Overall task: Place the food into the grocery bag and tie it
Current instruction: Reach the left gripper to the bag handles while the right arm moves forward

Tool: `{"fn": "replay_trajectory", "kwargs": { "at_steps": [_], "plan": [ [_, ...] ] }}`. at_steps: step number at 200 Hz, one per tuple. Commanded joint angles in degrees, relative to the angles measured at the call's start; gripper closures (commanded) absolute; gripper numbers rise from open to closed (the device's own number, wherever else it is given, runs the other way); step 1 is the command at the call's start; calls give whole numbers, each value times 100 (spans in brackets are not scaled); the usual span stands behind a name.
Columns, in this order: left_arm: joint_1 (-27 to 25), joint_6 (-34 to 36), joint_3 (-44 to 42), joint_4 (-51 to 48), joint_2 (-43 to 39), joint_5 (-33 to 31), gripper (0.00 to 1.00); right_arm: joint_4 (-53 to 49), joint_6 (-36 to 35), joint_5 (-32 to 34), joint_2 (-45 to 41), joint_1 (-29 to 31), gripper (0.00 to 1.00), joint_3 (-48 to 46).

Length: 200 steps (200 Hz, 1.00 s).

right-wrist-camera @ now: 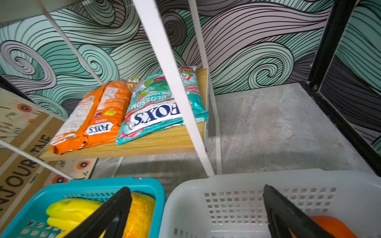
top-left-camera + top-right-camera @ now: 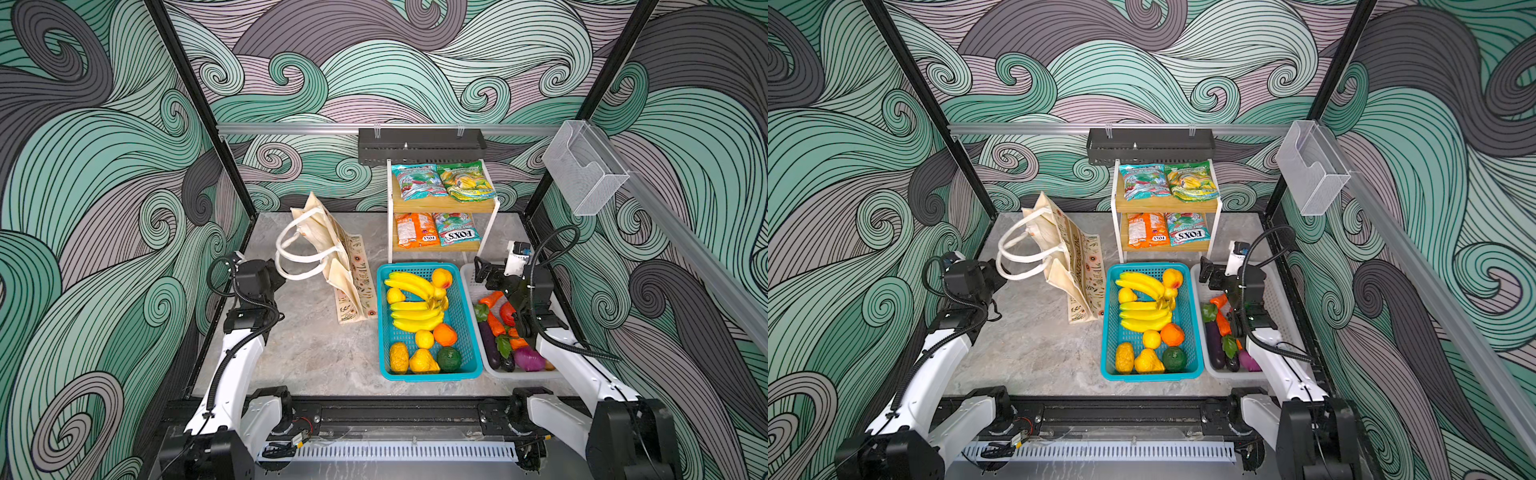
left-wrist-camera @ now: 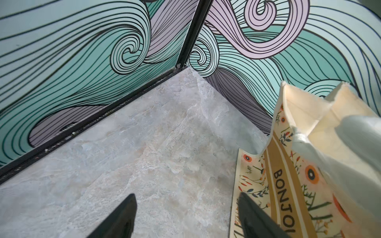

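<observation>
Since the grocery bag [image 2: 347,274] slumps near the bench's [image 2: 316,353] far edge, left jaws sit parted, empty beside it, probably to spread it; right jaws wide, empty

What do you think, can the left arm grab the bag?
Probably yes. The left gripper is open right beside the bag, and nothing stands between them.

cream tote bag [image 2: 345,270] printed with orange flowers and a tan lettered band, white rope handles [image 2: 278,248], teal basket [image 2: 428,376], yellow bananas [image 2: 409,284], orange fruit [image 2: 444,334], white basket [image 1: 226,202], orange packet [image 1: 92,115], teal-and-red packet [image 1: 148,115], green-and-yellow packet [image 2: 467,183], grey marbled tabletop [image 2: 316,353], walls [image 2: 104,166] in teal, mauve and grey swirls
</observation>
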Motion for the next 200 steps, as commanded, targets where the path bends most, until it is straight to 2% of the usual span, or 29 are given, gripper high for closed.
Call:
{"fn": "replay_trajectory", "kwargs": {
  "at_steps": [1, 20, 39, 50, 73, 100, 111, 126, 144, 158, 178, 200],
  "plan": [
    [110, -135, 504, -1046, 81, -867, 23, -378, 125, -396, 3, 27, 1, 213],
    [249, -389, 784, -1442, 196, -1078, 21, -207, 246, -416, 26, 28, 1, 156],
    [263, -83, 936, -1351, 156, -1062, 14, -186, 336, -526, 21, 27, 1, 173],
    [255, 232, 1005, -1133, 105, -724, 10, -230, 369, -569, 5, 27, 1, 192],
    [190, 416, 1374, -1276, 73, -134, 10, -232, 513, -737, -43, 29, 1, 199],
    [39, 619, 1940, -1320, 369, 894, 12, -231, 804, -1131, -40, 73, 1, 291],
    [-56, 620, 2231, -1519, 518, 1207, 16, -244, 814, -1212, -32, 170, 1, 352],
    [-232, 732, 2574, -1830, 621, 1300, 24, -336, 720, -1259, -30, 384, 1, 438],
    [-393, 933, 2754, -1804, 629, 1135, 25, -393, 700, -1296, -58, 646, 1, 526],
    [-387, 989, 2836, -1555, 792, 1549, 25, -421, 716, -1282, -46, 951, 1, 658],
    [-423, 872, 3111, -1736, 1188, 2177, 25, -501, 555, -1222, 129, 1643, 2, 1015],
    [-570, 804, 3096, -1616, 1356, 2323, 26, -579, 597, -1090, 433, 2413, 3, 1445]
  ]
}}
